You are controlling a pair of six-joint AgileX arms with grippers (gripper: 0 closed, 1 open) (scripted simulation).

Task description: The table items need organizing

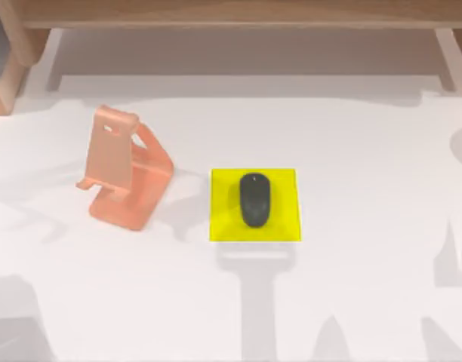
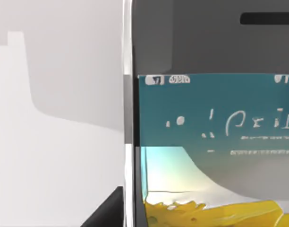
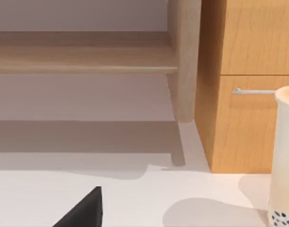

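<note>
Phone first: the white-edged smartphone with its colourful app-icon screen point(image 2: 210, 123) sits right up against our left wrist camera, long axis running up and down across the camera's view, white edge point(image 2: 128, 118) plainly visible. We judge our left gripper is carrying it, but only one finger tip is visible, so we cannot tell whether the jaws are clamped.

Right jaws: cannot tell either. One dark finger tip point(image 3: 85, 210) shows over the white flat tabletop point(image 3: 135, 198), with a pale speckled cup point(image 3: 284, 156) and a light wood cabinet point(image 3: 248, 94) beyond it.

Outward on the table point(image 1: 367, 286): small dark grey oval mouse point(image 1: 254, 199) already lies on the flat yellow square pad point(image 1: 223, 226), long axis pointing toward the far wooden frame point(image 1: 238, 11). Salmon-orange angled stand point(image 1: 125, 177) stands just beside the pad, on our left arm's side, empty.

Key relation: stand is on the left arm's side, so the left arm is nearer. Likely next step is seating the phone upright against the stand's back, long axis up.
</note>
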